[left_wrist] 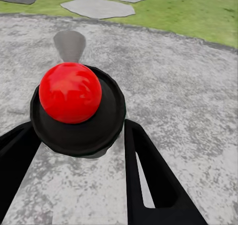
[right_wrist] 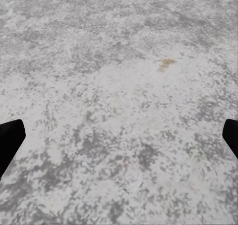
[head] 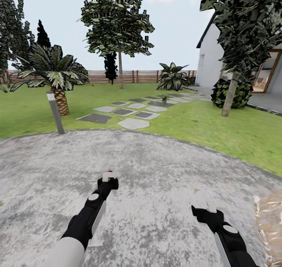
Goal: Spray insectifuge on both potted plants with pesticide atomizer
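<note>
My left gripper point(head: 111, 179) is shut on the pesticide atomizer point(head: 110, 175), held low over the round grey patio point(head: 156, 169). Its red spot faces away from me. In the left wrist view the atomizer's red nozzle point(left_wrist: 70, 92) sits on its dark round body point(left_wrist: 99, 128) between the black fingers point(left_wrist: 148, 170). My right gripper point(head: 204, 211) hangs open over bare paving, and the right wrist view has its fingertips point(right_wrist: 10, 140) far apart. A small green rosette, maybe one potted plant point(head: 163, 98), stands far off by the stepping slabs point(head: 133, 112).
A short palm point(head: 58, 79) and a grey post point(head: 55, 112) stand at the patio's far left edge. A tree point(head: 119, 28) and a broad-leaved shrub point(head: 172, 77) stand before the wooden fence point(head: 133, 76). Right: a trunk point(head: 229, 96), a house point(head: 213, 59), a brownish object point(head: 270, 224).
</note>
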Motion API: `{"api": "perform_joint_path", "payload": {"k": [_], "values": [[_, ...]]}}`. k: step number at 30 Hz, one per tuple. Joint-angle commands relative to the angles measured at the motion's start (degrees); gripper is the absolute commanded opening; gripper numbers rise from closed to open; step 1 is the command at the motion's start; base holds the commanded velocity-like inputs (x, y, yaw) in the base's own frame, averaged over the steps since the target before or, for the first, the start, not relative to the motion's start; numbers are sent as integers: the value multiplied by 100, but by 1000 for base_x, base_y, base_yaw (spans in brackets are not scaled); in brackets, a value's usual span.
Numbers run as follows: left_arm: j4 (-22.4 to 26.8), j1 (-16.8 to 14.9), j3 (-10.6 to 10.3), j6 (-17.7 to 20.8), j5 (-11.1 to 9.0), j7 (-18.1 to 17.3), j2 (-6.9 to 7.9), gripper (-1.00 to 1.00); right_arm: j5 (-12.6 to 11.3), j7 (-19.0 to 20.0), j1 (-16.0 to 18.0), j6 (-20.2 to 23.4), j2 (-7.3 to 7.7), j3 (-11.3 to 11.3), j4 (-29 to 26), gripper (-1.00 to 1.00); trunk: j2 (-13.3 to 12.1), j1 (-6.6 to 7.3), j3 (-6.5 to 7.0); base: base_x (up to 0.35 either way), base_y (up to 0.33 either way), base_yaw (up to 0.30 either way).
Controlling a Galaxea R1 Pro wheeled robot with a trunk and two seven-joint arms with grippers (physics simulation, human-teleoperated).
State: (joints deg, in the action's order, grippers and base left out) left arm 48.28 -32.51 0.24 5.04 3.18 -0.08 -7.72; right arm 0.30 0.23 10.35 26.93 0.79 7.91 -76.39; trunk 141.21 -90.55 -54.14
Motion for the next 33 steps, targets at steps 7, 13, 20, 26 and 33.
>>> {"api": "perform_joint_path", "payload": {"k": [7, 13, 20, 26, 33], "values": [[10, -1, 2, 33, 33, -1, -2, -100, 6, 3, 2, 27, 2, 0, -7, 100, 2, -2, -6, 333, 0, 0], [14, -1, 2, 33, 33, -1, -2, -100, 5, 3, 2, 28, 5, 0, -7, 100, 2, -2, -6, 334, 0, 0], [13, -1, 2, 33, 33, -1, -2, -100, 5, 3, 2, 25, 2, 0, -7, 100, 2, -2, -6, 335, 0, 0], [15, -1, 2, 33, 33, -1, -2, -100, 5, 3, 2, 27, 4, 0, -7, 100, 2, -2, -6, 335, 0, 0], [15, -1, 2, 33, 22, -1, -2, -100, 5, 3, 2, 26, 1, -4, -1, 100, 2, -2, -6, 332, 0, 0]]}}
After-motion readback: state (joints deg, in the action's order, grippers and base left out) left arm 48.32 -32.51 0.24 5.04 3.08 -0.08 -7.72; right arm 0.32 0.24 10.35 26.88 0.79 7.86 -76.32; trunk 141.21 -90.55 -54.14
